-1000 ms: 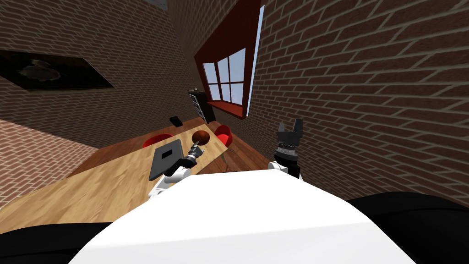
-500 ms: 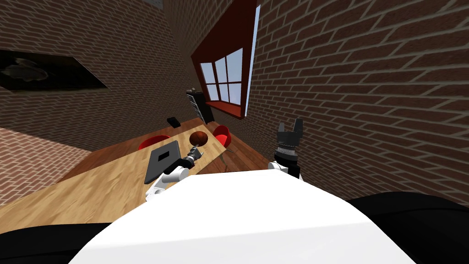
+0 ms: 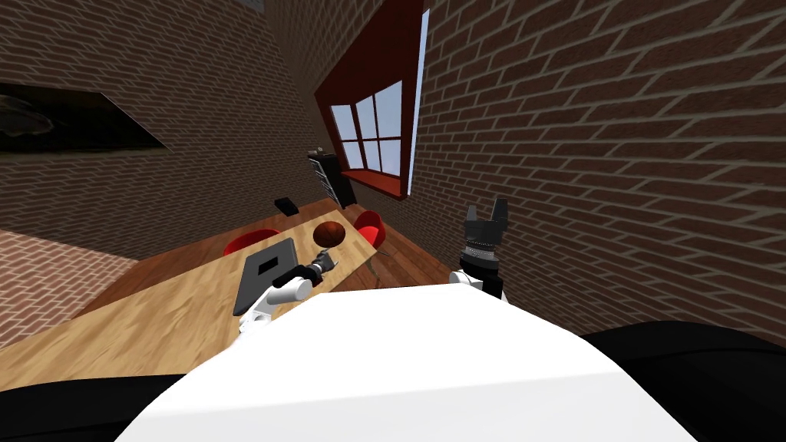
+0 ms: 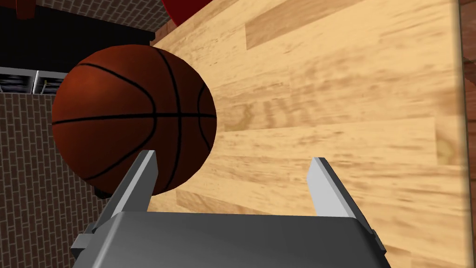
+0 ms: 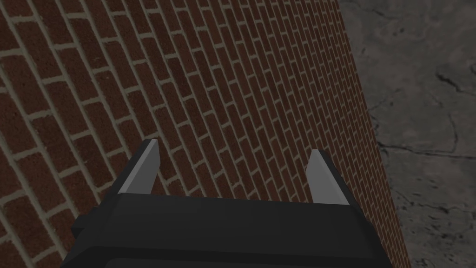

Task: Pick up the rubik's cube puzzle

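Left gripper point(image 4: 234, 160) hangs low over the pale wooden table point(image 4: 348, 93) with its two blades spread wide and nothing between them. A brown basketball point(image 4: 125, 107) with black seams sits on the table just off one blade, whose tip overlaps the ball's lower edge in the left wrist view; whether they touch I cannot tell. From the head view this gripper point(image 3: 326, 261) sits near the table's end, the ball point(image 3: 328, 233) just past it and a flat dark grey slab point(image 3: 265, 276) lying beside the forearm. Off the table, beyond its far edge, is a small dark block point(image 3: 285, 205), boxy and plain black from here, with no coloured faces to be made out; I cannot tell whether it is the cube. It lies well apart from the left gripper, beyond the slab. Red chairs point(image 3: 371, 226) stand by the table. Off to the side the right gripper point(image 3: 489, 209) is raised near the brick wall, blades point(image 5: 144, 170) also spread and holding nothing.
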Controlling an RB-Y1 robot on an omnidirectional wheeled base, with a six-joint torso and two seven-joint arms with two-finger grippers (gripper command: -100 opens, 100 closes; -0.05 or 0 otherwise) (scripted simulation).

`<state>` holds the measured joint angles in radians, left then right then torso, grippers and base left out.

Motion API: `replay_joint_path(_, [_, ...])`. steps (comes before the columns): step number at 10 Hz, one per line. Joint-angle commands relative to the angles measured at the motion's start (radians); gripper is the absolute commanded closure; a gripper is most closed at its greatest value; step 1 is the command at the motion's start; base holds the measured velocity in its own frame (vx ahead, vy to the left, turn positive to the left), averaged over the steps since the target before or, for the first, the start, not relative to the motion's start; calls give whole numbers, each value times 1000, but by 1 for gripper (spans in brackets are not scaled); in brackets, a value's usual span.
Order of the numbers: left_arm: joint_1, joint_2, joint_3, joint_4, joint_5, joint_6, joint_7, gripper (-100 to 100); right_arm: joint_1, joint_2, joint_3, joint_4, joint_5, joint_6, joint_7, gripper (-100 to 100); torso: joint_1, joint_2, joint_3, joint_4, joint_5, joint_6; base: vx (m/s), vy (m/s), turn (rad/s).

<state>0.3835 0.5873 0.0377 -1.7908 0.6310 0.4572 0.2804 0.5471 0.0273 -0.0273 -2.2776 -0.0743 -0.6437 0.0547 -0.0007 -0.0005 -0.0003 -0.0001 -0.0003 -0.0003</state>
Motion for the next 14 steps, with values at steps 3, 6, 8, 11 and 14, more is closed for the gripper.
replay_joint_path(3, [-16,37,11,49,41,96,20,-100,0,0,0,0,0,0,0,0,0,0,0,0,0,0,14,-10,-32])
replay_joint_path(6, [-44,79,21,125,86,191,43,-100,0,0,0,0,0,0,0,0,0,0,0,0,0,0,14,-9,-37])
replay_joint_path(8, [-59,98,26,162,105,240,55,-100,0,0,0,0,0,0,0,0,1,0,0,0,0,0,13,-2,-28])
replay_joint_path(11, [-74,117,31,200,123,296,66,-100,0,0,0,0,0,0,0,0,1,0,0,0,0,0,11,1,-22])
replay_joint_path(14, [-102,149,39,272,152,380,86,-100,0,0,0,0,0,0,0,0,1,1,0,0,0,0,12,3,-22])
